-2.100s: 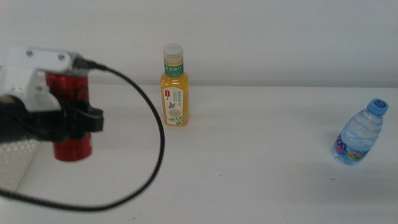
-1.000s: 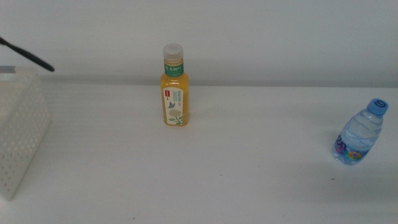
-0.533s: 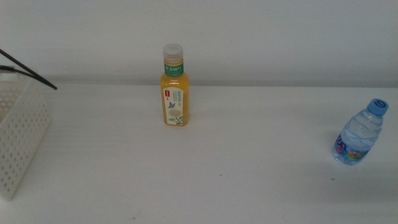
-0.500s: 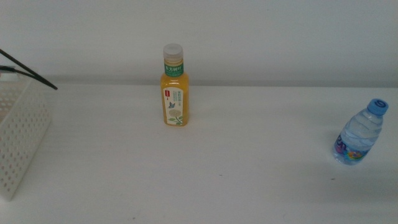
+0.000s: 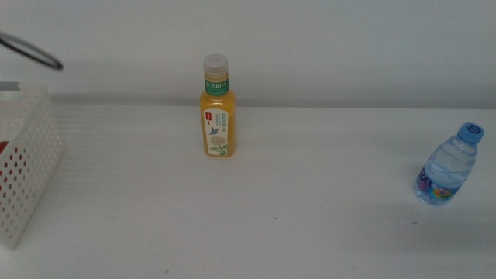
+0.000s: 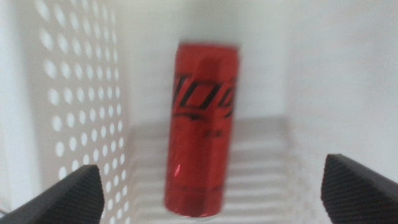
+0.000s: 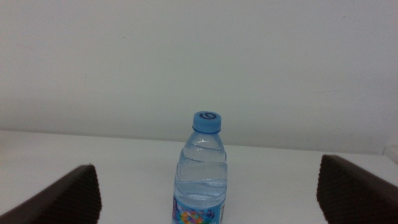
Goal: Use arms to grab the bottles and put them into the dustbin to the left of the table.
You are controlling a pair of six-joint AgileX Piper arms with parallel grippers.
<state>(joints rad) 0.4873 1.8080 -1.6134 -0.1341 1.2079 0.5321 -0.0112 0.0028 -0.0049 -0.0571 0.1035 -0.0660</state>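
The left gripper (image 6: pixel 211 186) shows in the left wrist view as two dark jaw tips at the frame's lower corners, spread wide apart and holding nothing. Between them, clear of both, lies a slim red can (image 6: pixel 202 127) with black lettering too blurred to read. It rests on the ribbed floor of the white dustbin (image 6: pixel 74 118), whose perforated wall with rows of small round holes runs along one side of the can.

In the right wrist view the right gripper (image 7: pixel 211 190) is likewise spread wide, its dark tips at the two lower corners and nothing in its grip. Ahead, centred between the jaws and untouched, a small clear water bottle (image 7: pixel 201 171) with a blue cap stands upright on the white table (image 7: pixel 93 155). A colourful label wraps its base, but the print cannot be read.

In the middle view neither gripper appears; only a loop of black cable (image 5: pixel 31 53) curves in at about 10 o'clock. Below it, at 9 o'clock, the dustbin's corner (image 5: pixel 31 170) shows, red glinting through its holes. An orange juice bottle (image 5: pixel 218 108) with a beige cap and a green-and-white label stands upright at about 11 o'clock from centre, well apart from the bin. Its label bears small print and a leaf picture, too small to read. The water bottle (image 5: pixel 449 167) stands at 3 o'clock near the table's right edge, far from the juice.
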